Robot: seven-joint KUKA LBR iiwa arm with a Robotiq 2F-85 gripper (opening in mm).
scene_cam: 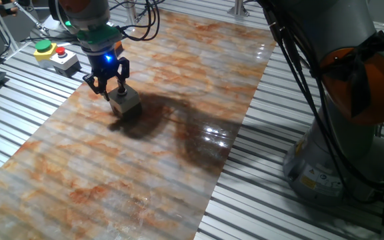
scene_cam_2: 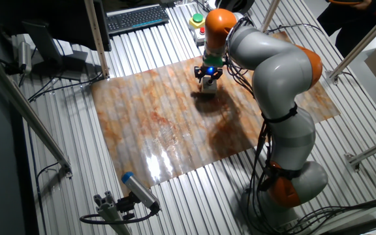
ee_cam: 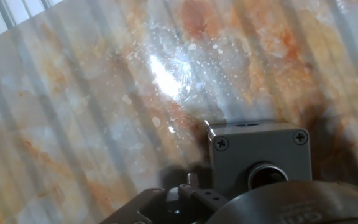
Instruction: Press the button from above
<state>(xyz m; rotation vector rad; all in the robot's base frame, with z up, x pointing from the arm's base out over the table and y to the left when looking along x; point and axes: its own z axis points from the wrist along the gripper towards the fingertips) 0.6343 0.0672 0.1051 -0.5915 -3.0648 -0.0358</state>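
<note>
The small grey-white box (scene_cam: 125,102) stands on the marbled mat (scene_cam: 145,153), toward its far left. My gripper (scene_cam: 111,88) hangs directly over the box's left top edge, touching or nearly touching it. In the hand view the box top (ee_cam: 241,152) shows two corner screws and a round button (ee_cam: 267,176), dark here and partly hidden by my hand. No red shows on it. In the other fixed view my gripper (scene_cam_2: 207,76) sits right above the box (scene_cam_2: 207,90). The first fixed view shows the fingertips partly open.
A yellow box with a green button (scene_cam: 43,47) and a grey box with a red button (scene_cam: 63,57) sit on the slatted table behind the mat's left corner. The arm's base (scene_cam: 339,140) stands at the right. A keyboard (scene_cam_2: 136,16) lies at the left edge.
</note>
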